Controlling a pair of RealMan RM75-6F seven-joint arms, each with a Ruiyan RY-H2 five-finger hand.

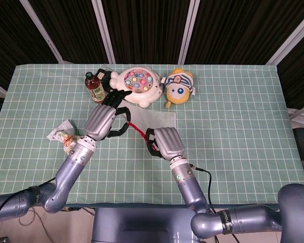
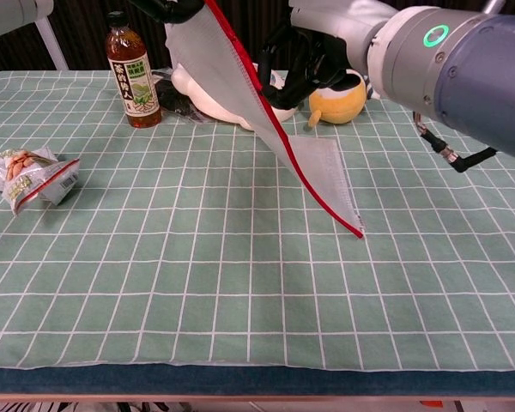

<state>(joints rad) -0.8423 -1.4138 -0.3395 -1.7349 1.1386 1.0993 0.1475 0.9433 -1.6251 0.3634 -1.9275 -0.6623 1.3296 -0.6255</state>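
Note:
A white mesh bag (image 1: 163,120) with a red edge hangs stretched between my two hands above the green checked cloth. My left hand (image 1: 103,120) grips its upper end near the white fishing toy; in the chest view this left hand (image 2: 177,8) shows only at the top edge. My right hand (image 1: 166,143) holds the red edge lower down, and the chest view has the right hand (image 2: 304,58) in front of the plush. From there the mesh bag (image 2: 241,79) slopes down to a corner touching the cloth.
A brown tea bottle (image 1: 95,87) (image 2: 130,73) stands at the back left beside a black object (image 1: 105,77). The white fishing toy (image 1: 138,85) and a yellow plush (image 1: 177,88) (image 2: 337,99) sit at the back. A snack packet (image 1: 65,135) (image 2: 30,172) lies at the left.

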